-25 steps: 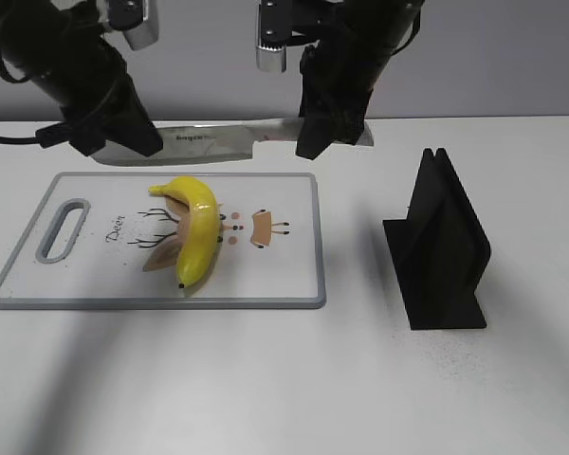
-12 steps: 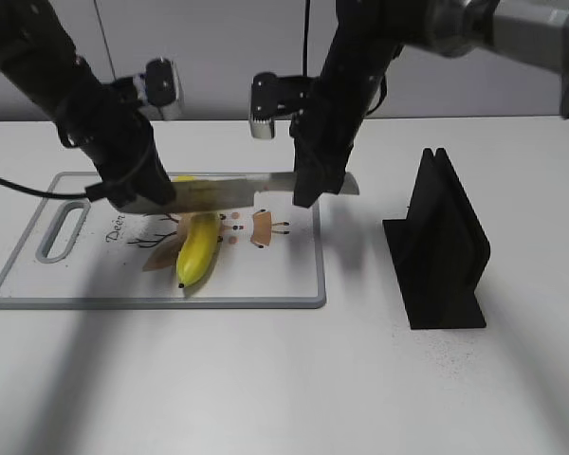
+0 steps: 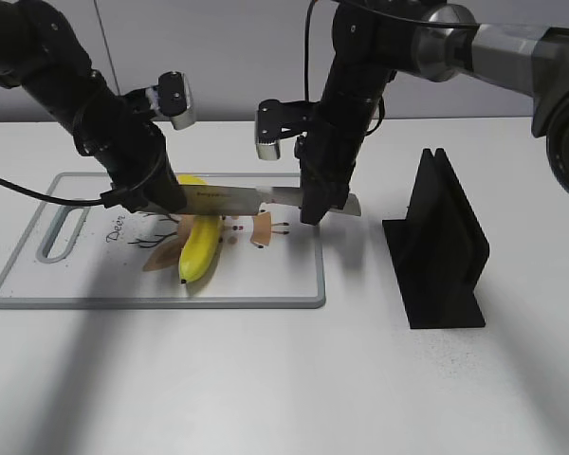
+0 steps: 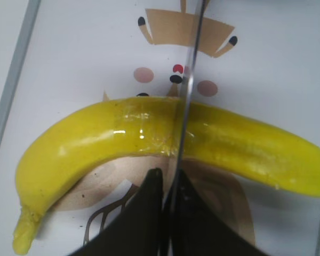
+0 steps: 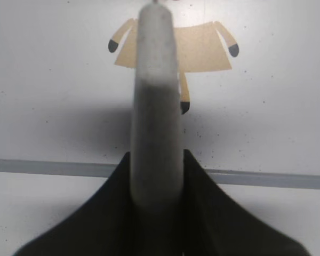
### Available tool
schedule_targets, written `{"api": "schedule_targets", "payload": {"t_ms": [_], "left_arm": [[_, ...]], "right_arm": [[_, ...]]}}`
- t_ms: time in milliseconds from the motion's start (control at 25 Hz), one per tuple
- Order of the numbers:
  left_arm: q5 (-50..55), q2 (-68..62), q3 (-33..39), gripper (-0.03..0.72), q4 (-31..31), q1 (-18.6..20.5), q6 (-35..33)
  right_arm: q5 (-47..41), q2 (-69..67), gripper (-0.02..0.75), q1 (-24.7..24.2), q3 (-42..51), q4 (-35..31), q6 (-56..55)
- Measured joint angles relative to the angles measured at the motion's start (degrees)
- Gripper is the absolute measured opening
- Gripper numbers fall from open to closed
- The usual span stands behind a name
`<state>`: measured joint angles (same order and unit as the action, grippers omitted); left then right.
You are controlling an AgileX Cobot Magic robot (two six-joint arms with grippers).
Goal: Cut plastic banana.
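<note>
Step in hand: knife (image 3: 235,197) held level across banana (image 3: 198,245) mid-length on cutting board (image 3: 294,284), left gripper (image 4: 164,210) clenched on blade tip at 9 o'clock, right gripper (image 5: 156,176) clenched on handle at 3 o'clock. Blade edge at or touching peel; cannot tell cut depth. Next, by judgement: even downward press from both ends, blade kept level.

White table (image 3: 266,379) with cutting board (image 3: 294,275), black stand (image 3: 441,246).

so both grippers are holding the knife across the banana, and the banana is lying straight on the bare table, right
Not quite. The banana lies on the white cutting board, not on the bare table; the exterior view shows this. The rest holds: the left gripper and the right gripper each clamp one end of the knife, whose blade crosses the banana.
</note>
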<state>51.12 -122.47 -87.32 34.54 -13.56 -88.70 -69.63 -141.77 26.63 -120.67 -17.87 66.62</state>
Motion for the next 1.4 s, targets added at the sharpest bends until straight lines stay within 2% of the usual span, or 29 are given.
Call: {"api": "schedule_targets", "payload": {"t_ms": [480,920,960,1040,1200,1240,1280,1400], "left_arm": [[-0.72,1.56,0.77,0.006,-0.81,-0.05,0.05],[-0.51,11.03,1.05,0.013,-1.65,-0.3,0.11],[-0.51,11.25,1.05,0.035,-1.65,-0.3,0.22],[-0.76,11.51,1.05,0.132,-1.65,-0.3,0.79],[-0.44,12.14,1.05,0.525,-1.2,-0.3,1.66],[-0.51,12.52,1.05,0.6,-1.07,-0.3,1.97],[-0.63,13.01,1.05,0.636,-0.95,-0.3,2.31],[-1.35,15.01,1.05,0.652,-0.95,-0.3,2.91]], "right_arm": [[0.29,2.06,0.162,-0.07,0.24,-0.05,0.0],[0.4,11.33,0.161,0.0,0.6,0.65,0.0],[0.36,11.64,0.161,0.0,0.6,0.78,0.0],[0.13,12.19,0.159,0.0,0.65,1.33,-0.13],[0.09,12.83,0.158,0.0,0.65,2.76,-0.36],[0.07,12.89,0.158,0.0,0.71,2.92,-0.43],[0.07,12.94,0.158,0.0,0.71,3.02,-0.43],[0.01,13.06,0.158,0.0,0.75,3.06,-0.56]]}}
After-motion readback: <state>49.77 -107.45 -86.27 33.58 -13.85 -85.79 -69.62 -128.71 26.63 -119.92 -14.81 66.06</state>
